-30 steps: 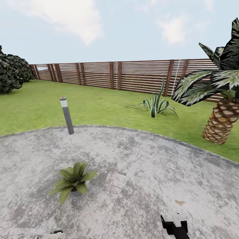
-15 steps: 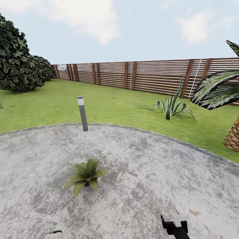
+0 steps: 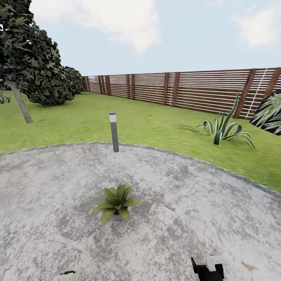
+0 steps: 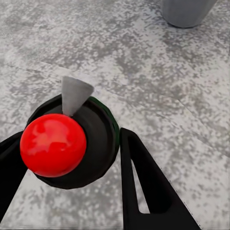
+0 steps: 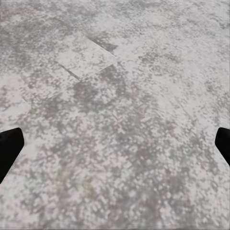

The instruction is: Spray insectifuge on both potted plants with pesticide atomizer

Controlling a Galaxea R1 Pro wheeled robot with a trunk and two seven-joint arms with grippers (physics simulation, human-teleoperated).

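Note:
One potted plant (image 3: 115,203), a low rosette of broad green leaves, stands on the paved patio (image 3: 187,218) ahead of me, left of centre. No whitish specks show on its leaves. The second plant is out of view. In the left wrist view my left gripper (image 4: 72,158) is shut on the pesticide atomizer (image 4: 98,139), a dark green-black bottle with a red ball top and a pale grey cone nozzle. A corner of that hand (image 3: 64,276) peeks in at the head view's bottom edge. My right gripper (image 3: 207,269) hangs low at the right, open over bare paving (image 5: 115,146).
A grey bollard lamp (image 3: 114,130) stands at the patio's far rim. Beyond lie lawn (image 3: 156,125), a striped agave (image 3: 222,130), a slat fence (image 3: 187,89), dark bushes and a tree (image 3: 27,62), and palm fronds (image 3: 269,111). A grey rounded object (image 4: 187,12) sits near the left hand.
The camera has turned left: plant, lamp, agave and fence slid right, the palm trunk left the picture, a tree came in at left. Both grippers hold their poses.

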